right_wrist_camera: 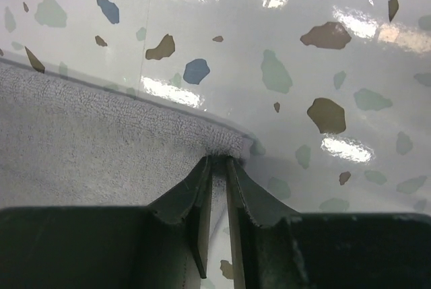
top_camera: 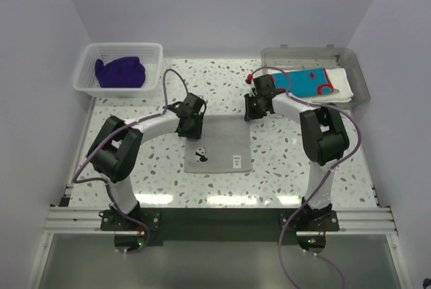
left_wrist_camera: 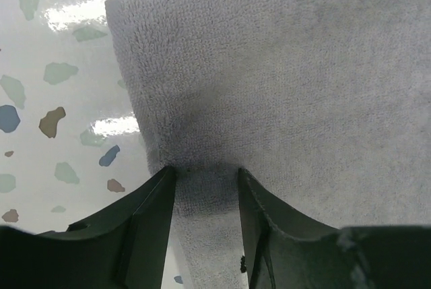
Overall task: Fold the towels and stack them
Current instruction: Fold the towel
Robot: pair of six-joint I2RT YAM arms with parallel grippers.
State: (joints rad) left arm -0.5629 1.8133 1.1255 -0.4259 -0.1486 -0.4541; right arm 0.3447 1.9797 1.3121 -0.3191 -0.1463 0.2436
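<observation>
Top external: grey towel (top_camera: 219, 146) flat, L claw (top_camera: 190, 129) open over its left edge, R claw (top_camera: 252, 112) part open at its back right corner.

Bench (top_camera: 283, 161) white, speckled brown, blue, green; grey towel (top_camera: 217, 144); purple towel (top_camera: 121, 71); white basket (top_camera: 85, 73); turquoise-red patterned towel (top_camera: 311, 80); white towel (top_camera: 343, 90).

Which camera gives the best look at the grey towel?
Top external: the whole grey towel lies spread flat, with its small print, label and most of its outline visible. Left wrist shows only an edge stretch between the open fingers of the left claw. Right wrist shows just one corner, at the part-open fingers of the right claw.
</observation>
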